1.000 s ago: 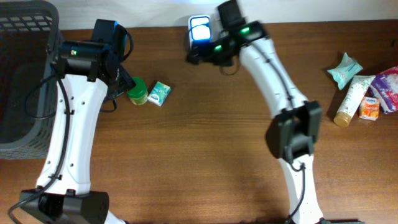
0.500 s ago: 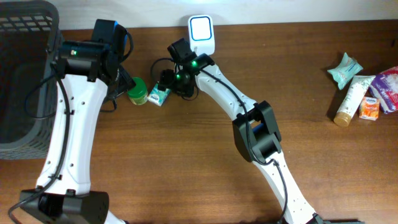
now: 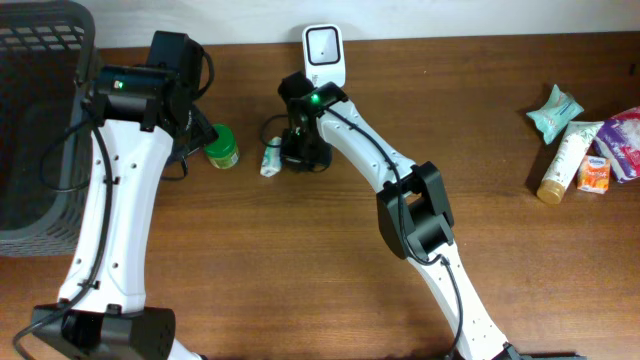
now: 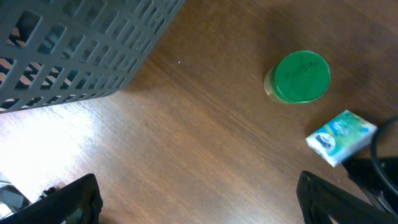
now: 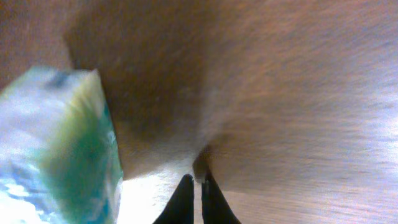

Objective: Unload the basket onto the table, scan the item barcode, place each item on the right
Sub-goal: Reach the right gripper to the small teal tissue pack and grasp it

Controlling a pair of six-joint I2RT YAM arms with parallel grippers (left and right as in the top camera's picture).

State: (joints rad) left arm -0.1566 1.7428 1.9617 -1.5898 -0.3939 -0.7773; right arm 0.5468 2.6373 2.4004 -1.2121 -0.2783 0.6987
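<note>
Right end effector [image 5: 197, 182] is clenched, nothing gripped: in the right wrist view the two dark fingers [image 5: 182, 200] press together over bare tabletop [image 3: 290, 270]. The small box [image 5: 57, 146], white with green and blue print, sits left of those fingertips, outside them and not held. The view is blurry, so I can't tell whether the box touches the end effector.

From overhead the right end effector [image 3: 298, 152] is down at the tabletop, with the small box [image 3: 270, 158] just beside it on the side toward the left arm. The scanner [image 3: 324, 47], white with a dark face, stands beyond the right end effector at the far edge, apart from the box.

Left end effector [image 4: 196, 190] is released, jaws wide, nothing between them. In the left wrist view the small box [image 4: 341, 137] is ahead and to its right, the green-lidded jar [image 4: 301, 76] further ahead. Box and jar are close but apart. The grey basket [image 4: 74, 50] is ahead and to its left.

Far on the other side of the right end effector are a teal packet [image 3: 553, 110], a tube [image 3: 562, 162], an orange carton [image 3: 595, 173] and a purple pack [image 3: 625, 140].
</note>
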